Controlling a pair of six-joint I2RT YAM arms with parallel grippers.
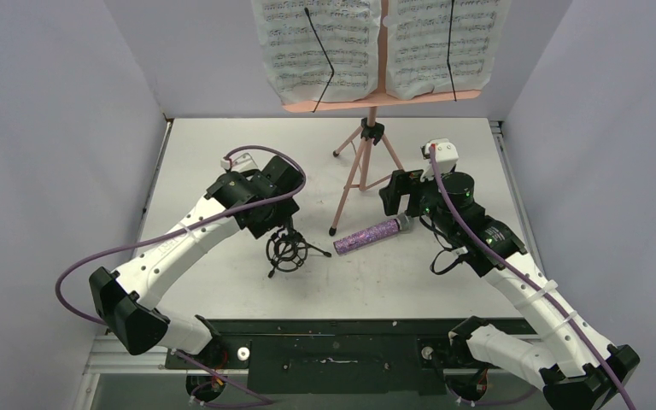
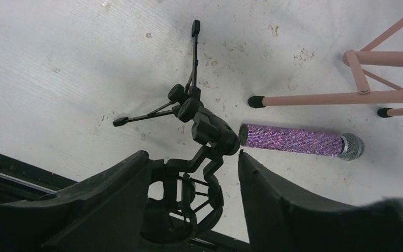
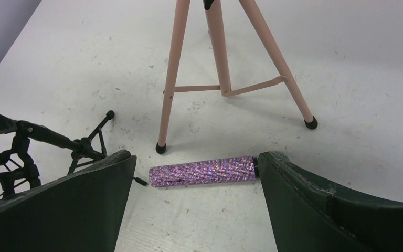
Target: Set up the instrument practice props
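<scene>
The pink music stand stands on its tripod legs at the back centre and holds two white sheet-music pages. The purple glitter microphone lies flat on the table by the stand's front leg. The small black shock-mount tripod stands left of it. My left gripper is open over the mount. In the left wrist view the mount's ring sits between the fingers of the gripper. My right gripper is open high above the microphone; its right finger hides the silver head.
The white table is enclosed by grey walls on three sides. The stand's legs spread across the back middle of the table. A dark rail with both arm bases runs along the near edge.
</scene>
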